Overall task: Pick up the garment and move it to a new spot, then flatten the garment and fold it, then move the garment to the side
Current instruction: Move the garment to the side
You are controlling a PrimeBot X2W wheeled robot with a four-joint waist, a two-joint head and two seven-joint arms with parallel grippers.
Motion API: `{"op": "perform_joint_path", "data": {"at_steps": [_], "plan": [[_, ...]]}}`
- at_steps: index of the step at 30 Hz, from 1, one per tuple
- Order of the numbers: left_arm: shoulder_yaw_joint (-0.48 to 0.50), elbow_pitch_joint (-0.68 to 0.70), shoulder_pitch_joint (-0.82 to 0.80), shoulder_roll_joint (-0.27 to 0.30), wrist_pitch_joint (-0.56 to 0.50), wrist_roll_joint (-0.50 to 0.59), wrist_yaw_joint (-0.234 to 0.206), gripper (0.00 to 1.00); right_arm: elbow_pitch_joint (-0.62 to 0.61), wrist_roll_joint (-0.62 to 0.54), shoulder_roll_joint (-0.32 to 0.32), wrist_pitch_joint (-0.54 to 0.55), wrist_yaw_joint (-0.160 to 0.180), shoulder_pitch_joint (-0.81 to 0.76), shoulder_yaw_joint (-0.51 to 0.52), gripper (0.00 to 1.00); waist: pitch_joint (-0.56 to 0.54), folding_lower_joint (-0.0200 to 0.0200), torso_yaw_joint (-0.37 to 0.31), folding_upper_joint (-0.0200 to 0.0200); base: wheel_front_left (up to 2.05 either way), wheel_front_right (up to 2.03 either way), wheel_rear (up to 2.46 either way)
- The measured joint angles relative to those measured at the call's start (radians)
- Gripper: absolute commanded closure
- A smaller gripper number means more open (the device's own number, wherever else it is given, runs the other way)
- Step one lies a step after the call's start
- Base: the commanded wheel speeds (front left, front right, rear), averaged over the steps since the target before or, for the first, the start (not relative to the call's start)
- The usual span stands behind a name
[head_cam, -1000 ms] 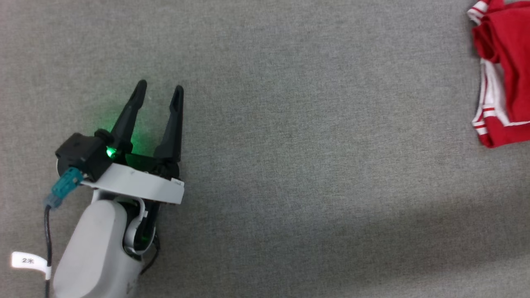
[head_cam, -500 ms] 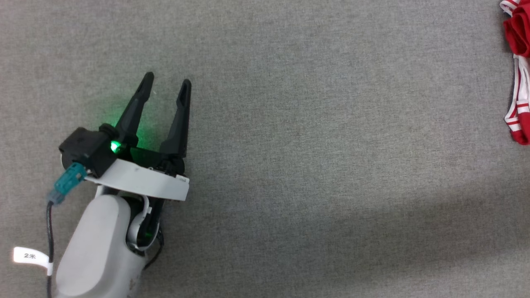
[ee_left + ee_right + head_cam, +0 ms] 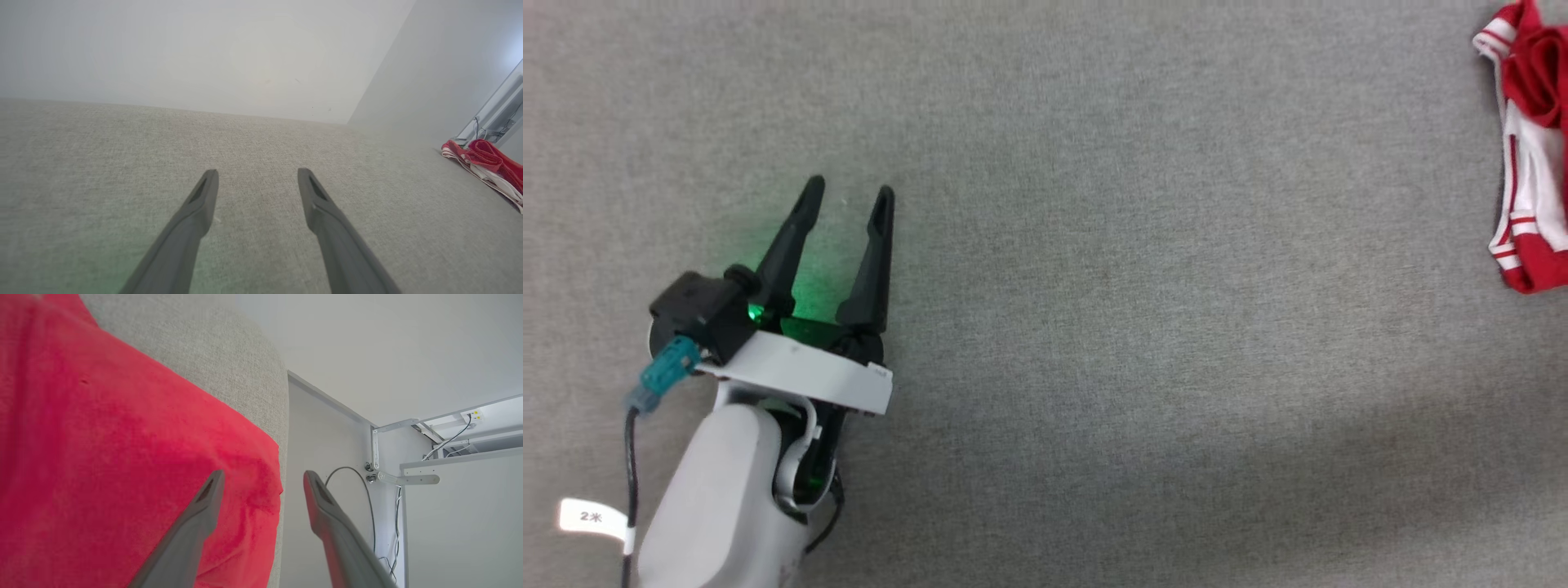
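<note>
My left gripper stands wide, empty; my right gripper is wide too, by the garment at the right edge of the gray surface.

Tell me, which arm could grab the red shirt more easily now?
Right, probably. The right gripper hangs open just over the garment, its fingers above the red cloth. The left gripper, also open, sits far across the grey surface from it.

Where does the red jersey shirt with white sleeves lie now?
In the head view the red jersey shirt lies bunched at the far right edge, on the grey fabric surface, far to the right of the left gripper.
</note>
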State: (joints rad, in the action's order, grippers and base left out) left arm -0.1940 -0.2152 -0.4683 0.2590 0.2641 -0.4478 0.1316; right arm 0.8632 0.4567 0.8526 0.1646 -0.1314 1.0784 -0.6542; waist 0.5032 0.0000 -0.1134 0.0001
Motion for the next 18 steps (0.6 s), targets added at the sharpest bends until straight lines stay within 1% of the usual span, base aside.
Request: {"op": "perform_joint_path", "data": {"at_steps": [6, 14, 18], "plan": [[0.016, -0.011, 0.036, 0.001, 0.000, -0.003, 0.000, 0.00, 0.016, 0.036, -0.055, -0.076, 0.000, -0.011, 0.012, 0.00, -0.058, 0.0000, 0.004, 0.0000, 0.00, 0.00, 0.00], [0.048, -0.019, 0.103, 0.002, 0.000, -0.009, 0.000, 0.00, 0.023, 0.064, -0.133, -0.199, 0.000, -0.094, 0.039, 0.00, -0.154, 0.0000, 0.014, 0.0000, 0.00, 0.00, 0.00], [0.066, -0.021, 0.136, 0.000, -0.001, -0.011, 0.000, 0.00, 0.018, 0.089, -0.177, -0.254, 0.000, -0.165, 0.060, 0.00, -0.206, 0.0000, 0.025, 0.0000, 0.00, 0.00, 0.00]]}}
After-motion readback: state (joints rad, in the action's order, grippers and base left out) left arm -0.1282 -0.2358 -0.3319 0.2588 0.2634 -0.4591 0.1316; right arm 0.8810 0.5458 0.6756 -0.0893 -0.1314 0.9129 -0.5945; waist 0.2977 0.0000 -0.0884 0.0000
